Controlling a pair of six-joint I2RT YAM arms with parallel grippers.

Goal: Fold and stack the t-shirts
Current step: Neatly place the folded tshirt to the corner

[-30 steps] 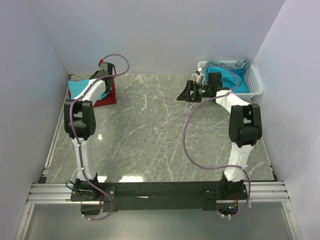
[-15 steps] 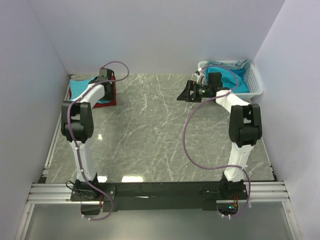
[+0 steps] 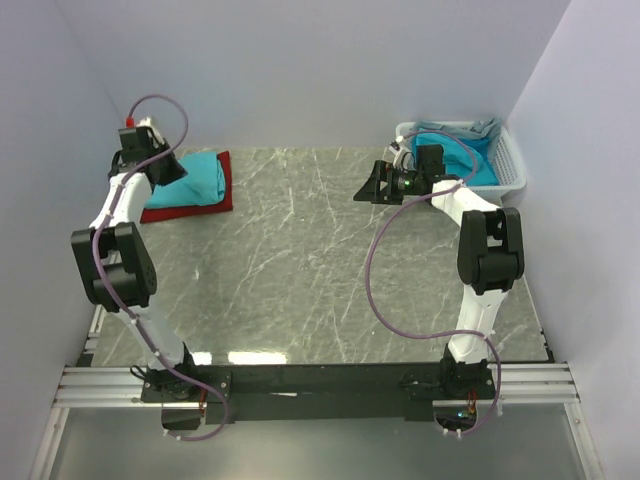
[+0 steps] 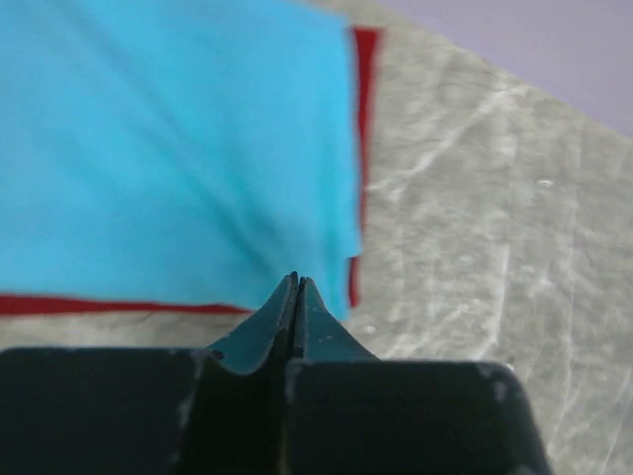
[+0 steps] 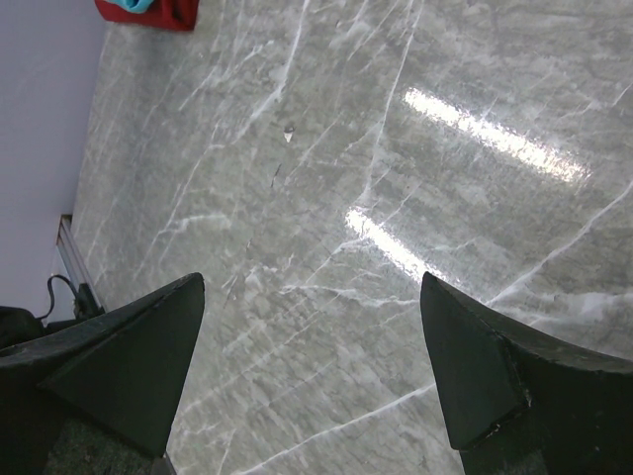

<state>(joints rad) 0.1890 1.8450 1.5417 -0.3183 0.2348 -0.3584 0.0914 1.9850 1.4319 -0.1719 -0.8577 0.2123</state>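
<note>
A folded turquoise t-shirt point(image 3: 197, 178) lies on top of a folded red t-shirt point(image 3: 190, 207) at the table's far left. My left gripper point(image 3: 168, 169) hovers at that stack's left edge, shut with nothing in it. In the left wrist view its closed tips point(image 4: 297, 281) point at the turquoise t-shirt point(image 4: 168, 148), and the red t-shirt point(image 4: 367, 109) shows along two edges. More turquoise t-shirts point(image 3: 452, 152) are heaped in the basket. My right gripper point(image 3: 376, 186) hangs open over bare table left of the basket, its fingers point(image 5: 138, 356) wide apart with nothing between them.
The white slatted basket point(image 3: 510, 172) stands at the far right corner. Grey walls close in the left, back and right sides. The marble table point(image 3: 320, 270) stretches between the arms. A corner of the red t-shirt point(image 5: 163, 12) shows far off in the right wrist view.
My left arm has swung left and up off the stack, leaving the turquoise t-shirt uncovered on the red one. Its gripper opened briefly and shut again. The right arm has not moved.
</note>
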